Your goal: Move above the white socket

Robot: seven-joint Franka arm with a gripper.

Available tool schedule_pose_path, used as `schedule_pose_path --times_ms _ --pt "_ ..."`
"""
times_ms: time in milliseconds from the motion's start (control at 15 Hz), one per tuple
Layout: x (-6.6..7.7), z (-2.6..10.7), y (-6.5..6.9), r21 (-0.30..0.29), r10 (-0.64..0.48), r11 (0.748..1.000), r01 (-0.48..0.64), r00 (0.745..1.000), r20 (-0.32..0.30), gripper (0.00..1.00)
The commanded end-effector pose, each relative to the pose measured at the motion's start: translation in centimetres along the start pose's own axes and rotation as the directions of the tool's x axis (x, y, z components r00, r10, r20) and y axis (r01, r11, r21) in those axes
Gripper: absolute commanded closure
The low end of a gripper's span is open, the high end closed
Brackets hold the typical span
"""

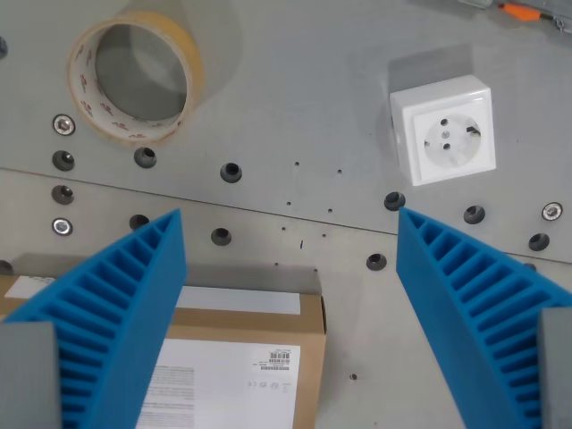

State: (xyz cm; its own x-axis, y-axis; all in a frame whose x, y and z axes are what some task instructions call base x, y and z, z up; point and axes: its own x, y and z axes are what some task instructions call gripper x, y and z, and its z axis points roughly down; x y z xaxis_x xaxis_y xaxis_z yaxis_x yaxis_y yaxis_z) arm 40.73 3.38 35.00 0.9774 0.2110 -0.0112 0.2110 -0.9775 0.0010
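Observation:
The white socket [444, 130] is a square box with a round outlet face, lying on the grey metal table at the wrist view's upper right. My gripper [288, 219] is open, with two blue ribbed fingers [125, 304] spread wide at the bottom left and bottom right. The gripper holds nothing. The socket lies up and to the right of the gap between the fingers, just above the right finger's tip.
A roll of tan tape [134, 76] lies at the upper left. A brown cardboard box [234, 357] with a white label sits at the bottom centre between the fingers. The table [295, 89] has rows of bolt holes.

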Motion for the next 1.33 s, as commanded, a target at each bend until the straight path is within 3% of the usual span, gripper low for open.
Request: schedule_pose_path --times_ms 67,333,667,1000,1333 --pt "-0.1 0.2 0.3 -0.004 0.101 0.995 -0.101 0.995 -0.013 0.00" --pt "-0.3 1.0 0.9 -0.010 0.218 0.976 -0.218 0.975 -0.029 0.00" --pt "-0.8 2.7 1.8 -0.016 0.374 0.927 -0.376 0.925 -0.075 0.00" --pt "-1.3 4.9 3.1 -0.003 0.521 0.852 -0.524 0.848 -0.095 0.00" --pt "-1.7 7.0 4.5 0.010 0.656 0.753 -0.658 0.751 -0.079 0.00"
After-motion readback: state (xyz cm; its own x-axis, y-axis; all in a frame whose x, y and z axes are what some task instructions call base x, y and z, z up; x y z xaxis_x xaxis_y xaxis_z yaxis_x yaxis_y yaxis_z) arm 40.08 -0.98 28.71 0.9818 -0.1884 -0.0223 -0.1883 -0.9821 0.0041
